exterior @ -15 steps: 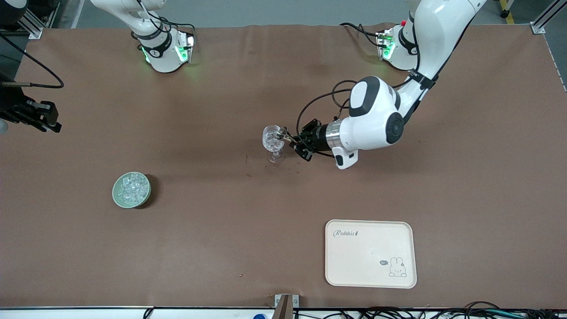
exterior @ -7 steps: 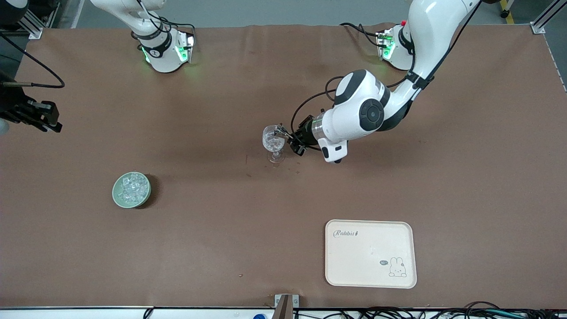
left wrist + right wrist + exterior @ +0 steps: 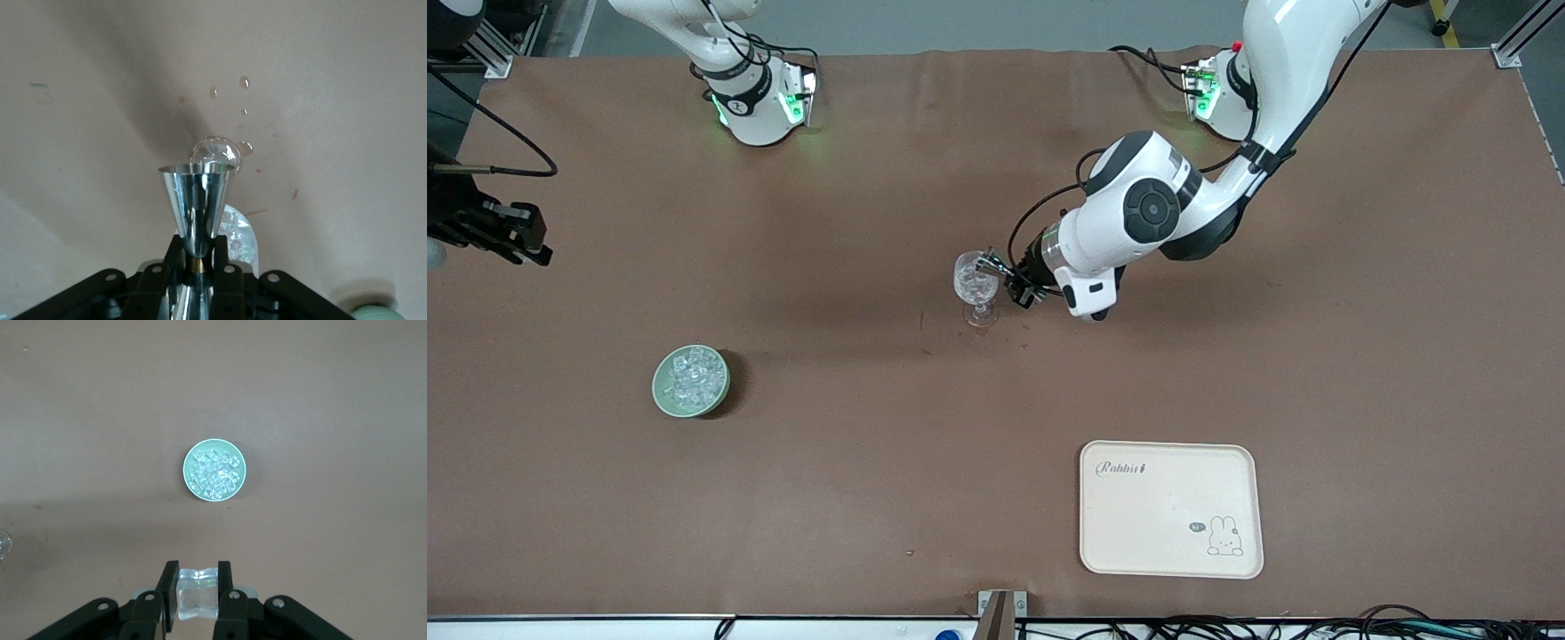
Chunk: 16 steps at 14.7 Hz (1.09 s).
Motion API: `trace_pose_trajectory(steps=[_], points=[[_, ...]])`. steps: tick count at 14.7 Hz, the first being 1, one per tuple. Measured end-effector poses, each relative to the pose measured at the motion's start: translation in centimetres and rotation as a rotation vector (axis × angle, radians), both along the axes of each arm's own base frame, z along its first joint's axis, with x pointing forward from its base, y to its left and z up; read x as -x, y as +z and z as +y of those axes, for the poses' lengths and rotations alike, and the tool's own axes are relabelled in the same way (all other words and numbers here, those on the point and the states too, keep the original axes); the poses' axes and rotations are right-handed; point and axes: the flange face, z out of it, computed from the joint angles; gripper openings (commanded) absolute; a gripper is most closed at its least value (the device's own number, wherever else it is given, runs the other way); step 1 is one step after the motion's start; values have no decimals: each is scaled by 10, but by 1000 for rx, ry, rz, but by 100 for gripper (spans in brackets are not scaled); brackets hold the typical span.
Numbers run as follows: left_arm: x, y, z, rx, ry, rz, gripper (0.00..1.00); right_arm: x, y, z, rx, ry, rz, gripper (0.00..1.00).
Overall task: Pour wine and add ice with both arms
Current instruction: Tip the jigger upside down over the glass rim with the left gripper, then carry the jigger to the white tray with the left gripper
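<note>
My left gripper [image 3: 1003, 274] is shut on the waist of a shiny metal jigger [image 3: 197, 200], which is tipped at the rim of the clear stemmed glass [image 3: 976, 286] in the middle of the table. The glass's bowl [image 3: 241, 241] glitters beside the jigger. Wine is out of view. My right gripper [image 3: 198, 577] hangs high over the right arm's end of the table, shut on one clear ice cube [image 3: 198, 595]. Below it a pale green bowl [image 3: 215, 470] holds several more ice cubes [image 3: 691, 378].
A cream tray with a rabbit drawing [image 3: 1170, 508] lies nearer the front camera, toward the left arm's end. Small wet drops [image 3: 243, 83] dot the brown table around the glass.
The left arm's forearm and wrist have swung and rolled toward the robots' bases, while its gripper stays at the glass with the jigger. The right arm has not moved.
</note>
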Motion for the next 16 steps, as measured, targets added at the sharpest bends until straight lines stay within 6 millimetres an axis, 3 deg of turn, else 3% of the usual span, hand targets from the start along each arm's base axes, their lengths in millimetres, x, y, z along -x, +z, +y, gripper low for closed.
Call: trace_pose_trajectory(steps=[7, 12, 14, 16], points=[[-6, 9, 4, 7, 21, 23, 0, 0, 0, 0, 0, 0, 4, 1], [-14, 19, 19, 171, 35, 137, 0, 2, -2, 5, 0, 5, 22, 1], [-28, 24, 41, 243, 71, 183, 0, 3, -3, 15, -2, -13, 30, 1], [-51, 24, 79, 324, 116, 232, 1, 7, -3, 41, -2, -41, 45, 1]])
